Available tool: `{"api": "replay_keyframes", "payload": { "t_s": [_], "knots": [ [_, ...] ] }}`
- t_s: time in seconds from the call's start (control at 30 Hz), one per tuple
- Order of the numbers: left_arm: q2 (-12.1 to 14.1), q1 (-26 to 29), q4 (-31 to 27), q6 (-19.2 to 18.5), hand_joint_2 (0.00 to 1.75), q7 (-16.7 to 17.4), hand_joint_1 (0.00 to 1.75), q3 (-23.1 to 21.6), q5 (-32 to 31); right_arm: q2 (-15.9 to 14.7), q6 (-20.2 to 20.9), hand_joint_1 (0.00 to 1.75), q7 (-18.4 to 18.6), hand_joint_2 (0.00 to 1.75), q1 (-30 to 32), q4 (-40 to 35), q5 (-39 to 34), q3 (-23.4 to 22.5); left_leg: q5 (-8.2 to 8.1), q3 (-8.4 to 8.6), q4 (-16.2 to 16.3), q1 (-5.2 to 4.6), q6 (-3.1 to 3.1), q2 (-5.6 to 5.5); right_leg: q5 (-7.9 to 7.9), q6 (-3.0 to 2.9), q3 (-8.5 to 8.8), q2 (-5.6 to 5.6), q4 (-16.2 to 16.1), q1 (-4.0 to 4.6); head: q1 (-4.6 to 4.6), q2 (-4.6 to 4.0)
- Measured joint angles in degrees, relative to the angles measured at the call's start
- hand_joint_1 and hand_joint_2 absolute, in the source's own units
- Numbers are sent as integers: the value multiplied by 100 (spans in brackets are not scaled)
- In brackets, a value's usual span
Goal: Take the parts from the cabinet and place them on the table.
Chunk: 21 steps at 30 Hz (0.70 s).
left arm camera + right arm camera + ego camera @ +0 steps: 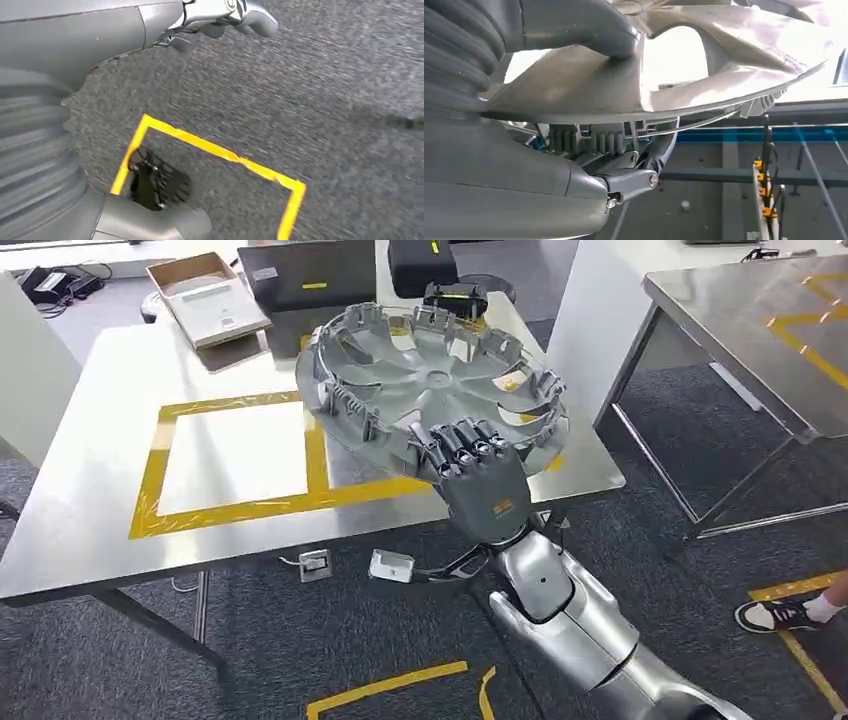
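Head view puts the right hand (478, 472) on the near rim of the grey wheel cover (440, 380), fingers curled over the edge — you are holding the part, not resting on it. Your right wrist view agrees: thumb beneath the rim, fingers above, the part pinched between. The cover sits tilted above the right end of the steel table (100, 440), beyond the hand and overlapping the right-hand yellow tape square (235, 455); whether its far edge touches the table cannot be told. It is round, so no long axis governs the set-down. Your left hand (225, 15) hangs over the carpet, fingers apart, holding nothing. An open cardboard box (208, 298) at the far edge holds a flat pale item. Judgement: lowering remains.
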Motion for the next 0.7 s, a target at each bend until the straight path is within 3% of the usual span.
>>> {"api": "replay_keyframes", "payload": {
  "t_s": [0.13,0.2,0.23,0.27,0.3,0.33,0.37,0.4,0.43,0.47,0.5,0.53,0.6,0.63,0.7],
  "knots": [
    [2,-17,-4,-11,175,-17,0,-9,-31,-4,-4,175,-79,175,-59,31,-11,-61,18,85,-1,-7,-147,3,-61,-135,151,28,-50,-18,7,0],
    [0,-43,-2,-17,175,-2,0,-15,-37,11,0,175,-264,175,-63,63,-52,-114,74,-272,619,4,-193,47,-146,-221,293,19,-89,-35,-24,0],
    [0,-53,-2,-35,175,26,0,-17,-37,48,-2,175,-381,175,-62,103,-68,-180,-30,-546,1024,7,-218,49,-196,-238,334,20,-89,-35,-15,0],
    [2,-52,-2,-46,175,33,0,-20,-37,81,-2,175,-478,175,-64,129,-55,-236,-257,-813,1366,9,-226,52,-250,-248,383,25,-89,-31,-17,0],
    [0,-50,-2,-48,175,46,0,-20,-41,107,0,175,-537,175,-65,148,-44,-271,-477,-1019,1596,7,-233,52,-302,-250,441,35,-89,-26,-19,0],
    [2,-48,-2,-48,175,57,0,-20,-48,129,9,175,-581,175,-66,184,-39,-313,-572,-1151,1660,7,-220,52,-357,-245,510,47,-89,-22,-15,0],
    [2,-46,-2,-48,175,61,0,-22,-59,155,24,175,-625,175,-68,225,-39,-360,-495,-1184,1508,6,-212,53,-426,-237,609,53,-89,-19,-18,0],
    [4,-46,-2,-52,175,61,0,-22,-68,168,42,175,-671,175,-78,256,-39,-400,-241,-1122,1178,6,-195,54,-495,-226,709,52,-88,-18,-17,0],
    [7,-45,-2,-55,175,61,0,-24,-87,188,68,175,-726,175,-105,293,-39,-435,136,-1019,746,5,-177,55,-552,-214,800,52,-85,-19,-17,0],
    [11,-33,-2,-57,175,59,0,-24,-109,221,96,175,-759,175,-136,343,-42,-466,633,-922,273,5,-164,56,-614,-197,851,47,-83,-19,-17,0],
    [11,-10,-2,-57,175,57,0,-26,-131,227,98,175,-807,175,-205,409,-55,-483,878,-972,-6,-3,-160,61,-669,-173,897,57,-19,3,-24,0],
    [13,-12,0,-57,175,57,0,-37,-159,265,99,175,-868,175,-263,497,-67,-489,746,-951,10,-27,-109,69,-687,-149,832,92,-32,11,-37,0],
    [13,-13,-2,-57,175,46,0,-81,-186,286,57,175,-1006,175,-381,610,-151,-501,848,-940,19,-30,-70,60,-721,-103,833,96,-35,9,0,0],
    [13,-18,-2,-55,175,31,0,-83,-194,306,-5,175,-1065,175,-432,722,-254,-520,876,-940,5,-20,-102,48,-704,-136,825,102,-19,12,-7,0],
    [24,-42,-4,-136,175,26,0,-85,-172,352,-63,175,-1242,175,-534,883,-484,-542,846,-939,4,-20,-70,10,-700,-146,847,94,-43,13,4,0]
  ]
}}
